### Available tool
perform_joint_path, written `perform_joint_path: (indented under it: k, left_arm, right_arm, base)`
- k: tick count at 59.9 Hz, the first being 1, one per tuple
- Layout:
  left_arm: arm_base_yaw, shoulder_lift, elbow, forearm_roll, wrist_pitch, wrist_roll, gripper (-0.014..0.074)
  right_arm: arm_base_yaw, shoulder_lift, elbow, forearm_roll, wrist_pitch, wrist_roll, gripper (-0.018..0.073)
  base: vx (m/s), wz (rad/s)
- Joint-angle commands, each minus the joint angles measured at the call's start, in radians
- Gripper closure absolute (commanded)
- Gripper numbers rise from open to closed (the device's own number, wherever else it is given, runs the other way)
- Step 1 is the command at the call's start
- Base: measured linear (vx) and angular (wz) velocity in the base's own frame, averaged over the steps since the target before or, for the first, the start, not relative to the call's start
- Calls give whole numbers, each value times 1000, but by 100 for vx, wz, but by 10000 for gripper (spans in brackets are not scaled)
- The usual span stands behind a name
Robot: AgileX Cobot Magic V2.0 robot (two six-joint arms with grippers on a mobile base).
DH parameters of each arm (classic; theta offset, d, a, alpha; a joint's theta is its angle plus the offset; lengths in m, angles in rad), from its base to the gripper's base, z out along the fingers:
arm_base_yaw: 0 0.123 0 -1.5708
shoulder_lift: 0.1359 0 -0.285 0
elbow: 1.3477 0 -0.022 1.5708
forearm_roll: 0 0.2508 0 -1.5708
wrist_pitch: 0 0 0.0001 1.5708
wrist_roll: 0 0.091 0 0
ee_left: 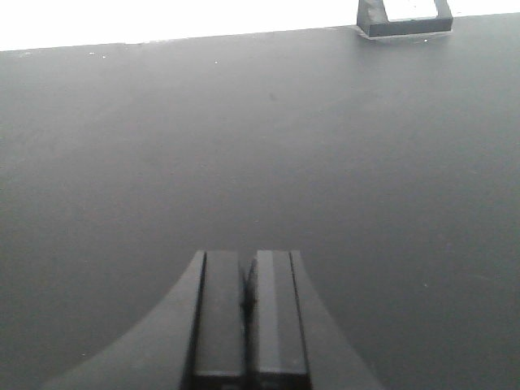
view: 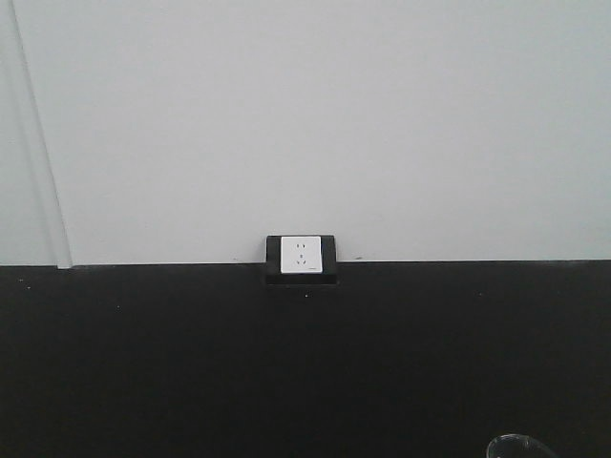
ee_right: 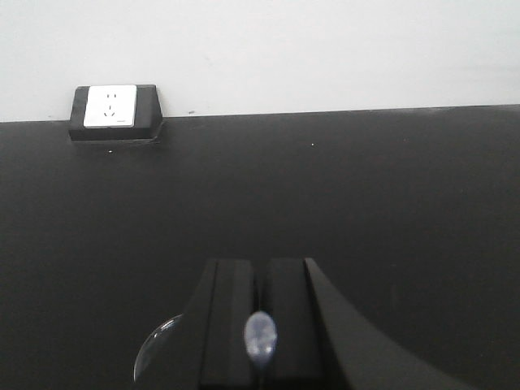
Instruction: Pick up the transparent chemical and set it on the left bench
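The transparent chemical, a clear glass beaker, shows only in part. A curved piece of its rim pokes out left of my right gripper, and a pale glass patch sits pinched between the two dark fingers. That gripper is shut on the beaker's wall above the black bench. In the front view only the rim of the beaker peeks in at the bottom right edge. My left gripper is shut with nothing in it, hovering low over the black bench.
A white wall socket in a black housing sits where the black bench meets the pale wall. This socket lies far left in the right wrist view, and the socket is at the top right in the left wrist view.
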Motion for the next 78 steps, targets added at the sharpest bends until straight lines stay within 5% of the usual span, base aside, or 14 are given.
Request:
perform_joint_path:
  k: [1, 78]
  left_arm:
    - [-2, -19, 16, -1, -78, -8, 600]
    - [-2, -19, 16, -1, -78, -8, 600]
  right_arm:
    - [2, -5, -35, -8, -70, 0, 562]
    - [2, -5, -35, -8, -70, 0, 562]
  base:
    - [0, 0]
    - [-18, 4]
